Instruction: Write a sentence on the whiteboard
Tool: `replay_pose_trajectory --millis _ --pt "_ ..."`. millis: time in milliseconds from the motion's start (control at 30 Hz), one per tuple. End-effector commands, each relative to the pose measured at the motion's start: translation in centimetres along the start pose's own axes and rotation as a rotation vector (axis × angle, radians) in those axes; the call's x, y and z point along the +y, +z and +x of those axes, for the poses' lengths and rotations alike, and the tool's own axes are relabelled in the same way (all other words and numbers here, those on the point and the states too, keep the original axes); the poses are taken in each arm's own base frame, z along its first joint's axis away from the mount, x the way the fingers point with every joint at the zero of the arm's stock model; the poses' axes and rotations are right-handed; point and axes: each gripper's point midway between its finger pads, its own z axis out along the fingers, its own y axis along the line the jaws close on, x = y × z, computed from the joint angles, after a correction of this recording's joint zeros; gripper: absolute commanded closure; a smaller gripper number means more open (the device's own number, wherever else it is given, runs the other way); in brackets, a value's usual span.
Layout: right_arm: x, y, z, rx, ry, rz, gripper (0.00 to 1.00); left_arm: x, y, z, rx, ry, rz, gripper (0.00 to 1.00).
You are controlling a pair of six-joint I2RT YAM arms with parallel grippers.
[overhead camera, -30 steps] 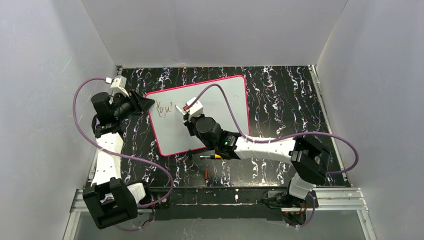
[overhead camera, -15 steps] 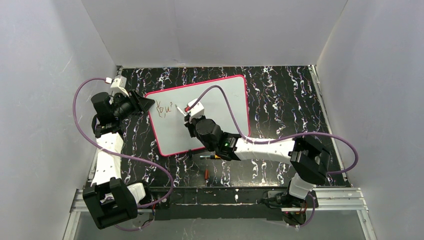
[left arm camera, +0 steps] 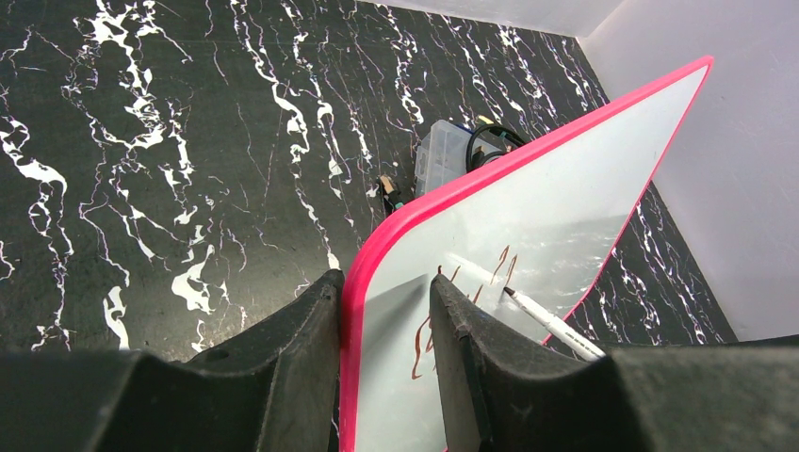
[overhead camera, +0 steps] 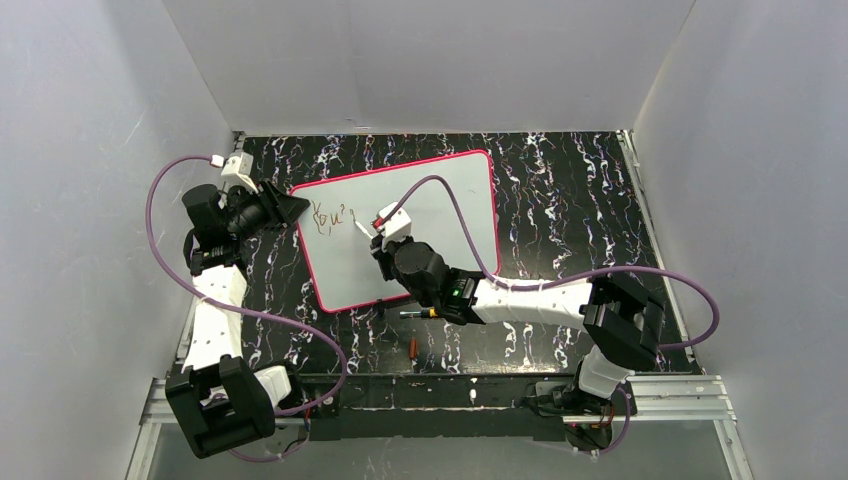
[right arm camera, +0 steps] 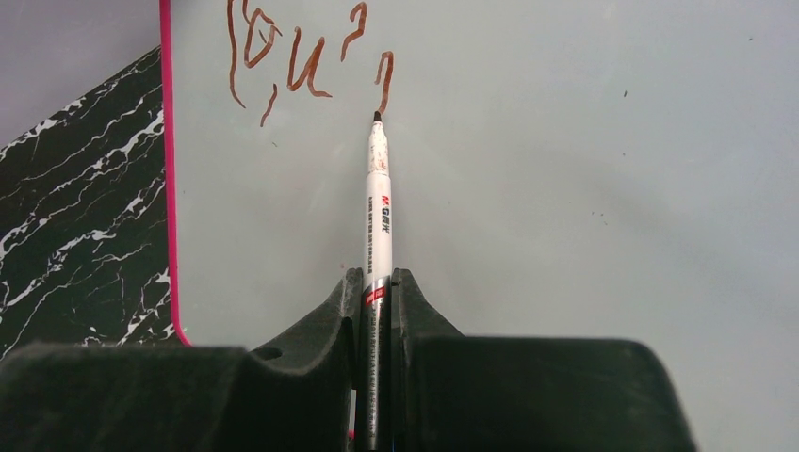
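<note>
The sentence [right arm camera: 292, 66] on the whiteboard [right arm camera: 584, 207] read something like "You?" plus one extra hooked stroke, pretty scrawly. The marker [right arm camera: 379, 217] had a red "M&G" logo; the fine print below was unreadable.

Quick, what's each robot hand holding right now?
Left gripper: shut on the whiteboard, at its pink edge.
Right gripper: shut on the marker, tip at the sentence.

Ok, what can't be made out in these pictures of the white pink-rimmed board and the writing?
- Reddish-brown handwritten lettering: right wrist view shows loose strokes, unreadable as words; tiny from above.
- White marker pen's rear end: hidden between the right gripper's fingers.
- Small orange item on the black marbled table: too small in the top view.
</note>
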Motion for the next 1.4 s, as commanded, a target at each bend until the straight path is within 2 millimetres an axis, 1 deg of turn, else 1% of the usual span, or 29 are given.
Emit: replay_pose_trajectory --millis 0,167,267,433,633,833,1033,1167,1267,1367 --pt "-0.1 -0.7 -0.8 -0.011 0.017 0.001 0.99 -2.2 -0.6 -0.5 -0.004 0.030 0.068 0.64" --pt "-0.6 -0.5 -0.9 -0.019 0.024 0.036 0.99 -2.2 -0.6 -0.5 -0.003 0.028 0.067 0.64" --pt "-0.9 -0.3 -1.7 -0.039 0.033 0.063 0.99 -2.2 -0.6 -0.5 -0.004 0.029 0.068 0.64" --pt "-0.9 0.1 -3.1 -0.079 0.030 0.074 0.99 -2.2 -0.6 -0.5 -0.006 0.031 0.064 0.64" --pt "-0.9 0.6 -3.9 -0.102 0.016 0.083 0.99 -2.2 -0.6 -0.5 -0.004 0.032 0.065 0.64" --pt "-1.3 0.8 -3.9 -0.102 0.014 0.097 0.99 -2.1 -0.6 -0.5 -0.004 0.032 0.062 0.64" --pt "-2.2 0.3 -3.2 -0.089 0.029 0.134 0.99 -2.1 -0.6 -0.5 -0.004 0.032 0.061 0.64" --pt "-2.2 0.2 -3.0 -0.083 0.034 0.134 0.99 -2.2 -0.7 -0.5 -0.006 0.032 0.061 0.64" --pt "-2.2 0.1 -3.2 -0.088 0.034 0.128 0.99 -2.2 -0.7 -0.5 -0.005 0.034 0.063 0.64" --pt "-1.7 -0.4 -4.1 -0.120 0.040 0.081 0.99 -2.1 -0.7 -0.4 -0.005 0.034 0.059 0.64"
